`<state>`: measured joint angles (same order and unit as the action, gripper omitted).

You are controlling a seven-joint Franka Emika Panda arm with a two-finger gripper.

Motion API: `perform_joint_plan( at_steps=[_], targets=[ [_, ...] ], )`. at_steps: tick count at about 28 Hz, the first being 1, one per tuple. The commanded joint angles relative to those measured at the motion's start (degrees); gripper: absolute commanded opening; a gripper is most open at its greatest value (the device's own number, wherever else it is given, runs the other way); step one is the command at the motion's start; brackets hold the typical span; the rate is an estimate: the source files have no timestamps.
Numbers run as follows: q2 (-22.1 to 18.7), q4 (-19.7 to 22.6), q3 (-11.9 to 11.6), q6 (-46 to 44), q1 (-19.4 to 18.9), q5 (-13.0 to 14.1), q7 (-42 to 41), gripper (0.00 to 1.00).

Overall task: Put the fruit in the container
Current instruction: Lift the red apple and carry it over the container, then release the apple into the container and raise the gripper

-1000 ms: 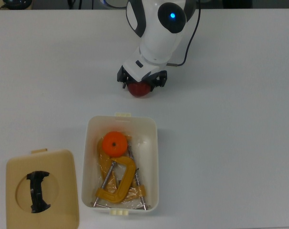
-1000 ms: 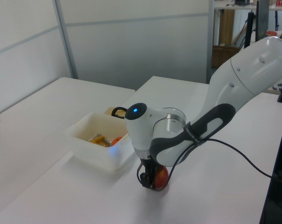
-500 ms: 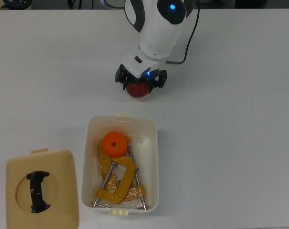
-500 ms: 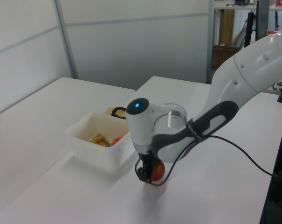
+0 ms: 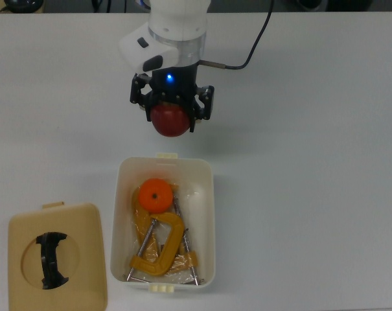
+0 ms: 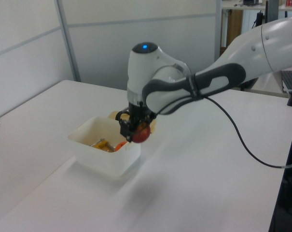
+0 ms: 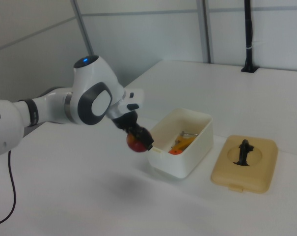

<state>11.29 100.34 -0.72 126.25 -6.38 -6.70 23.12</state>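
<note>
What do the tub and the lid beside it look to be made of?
The tub: probably thin white plastic, smooth and slightly translucent, with rounded moulded corners. The lid: likely matte tan plastic, opaque, with a black handle set in a round recess.

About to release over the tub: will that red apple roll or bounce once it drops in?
Probably rolls a little: the apple is round and smooth. It likely settles quickly, since the orange and yellow clamp crowd the tub. It looks firm, undeformed in the claw.

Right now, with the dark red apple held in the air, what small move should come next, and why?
Probably carry the dark red apple over the white rectangular plastic tub: the gripper holds it lifted, outside the tub's near end, above the table.
</note>
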Motion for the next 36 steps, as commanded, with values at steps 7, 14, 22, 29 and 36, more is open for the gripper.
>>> perform_joint_plan(
  at_steps=[7,14,22,29,36],
  targets=[
    [11.0,-11.2,-0.6,5.8,1.2,-0.1,9.0,0.00],
    [14.9,-12.5,-0.6,9.6,1.2,-6.6,18.0,0.11],
    [15.0,-12.7,-0.5,9.5,1.1,-7.0,18.9,1.00],
    [12.6,-11.8,-0.4,6.3,1.2,-6.6,15.7,1.00],
    [9.7,-11.7,-0.4,-8.0,2.2,-2.5,0.7,1.00]
  ],
)
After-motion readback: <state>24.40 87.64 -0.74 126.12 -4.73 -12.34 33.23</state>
